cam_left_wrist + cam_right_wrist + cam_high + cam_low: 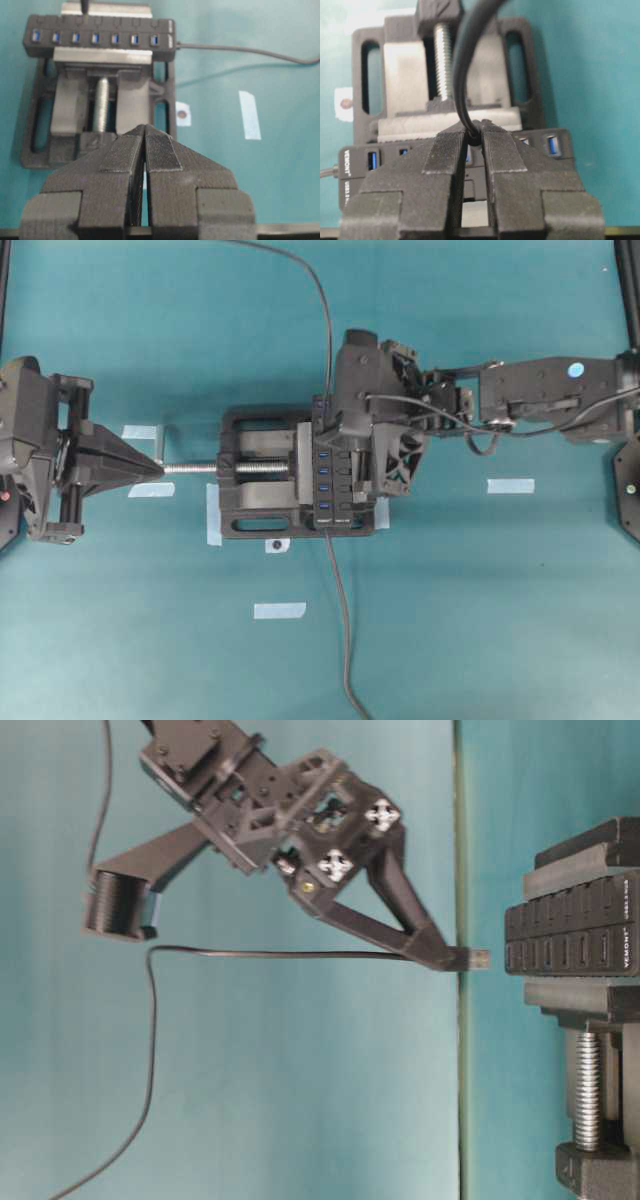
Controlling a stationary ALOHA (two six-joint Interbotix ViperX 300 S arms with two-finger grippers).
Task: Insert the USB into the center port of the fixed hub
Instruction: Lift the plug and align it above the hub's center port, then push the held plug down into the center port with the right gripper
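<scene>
Nearest in the right wrist view: right gripper (474,135), clenched on the USB, with the thin black cable (462,65) arching up out of the pinch. Seen from table level, USB (478,959) level at the fingertips, metal tip aimed at the fixed hub (570,935), close but apart from its face.

Just beyond: row of blue slots, mostly hidden behind the fingers (447,160) from the wrist. Hence the likeliest fault: sliding into a neighbouring slot, not the center port (95,38), from a small sideways offset. Also possible: catching the slot's rim through slight tilt and then pivoting in the narrow pinch; slipping back between the pads under push; being tugged off line by the long trailing cable. Cannot tell whether the plug faces the right way up; if not, jamming.

Farther: black bench vise (590,1010) clamping the hub, so little give on a crooked push.

Farthest: left gripper (145,145), clenched on nothing, by the end of the vise screw (101,102), clear of the approach.
</scene>
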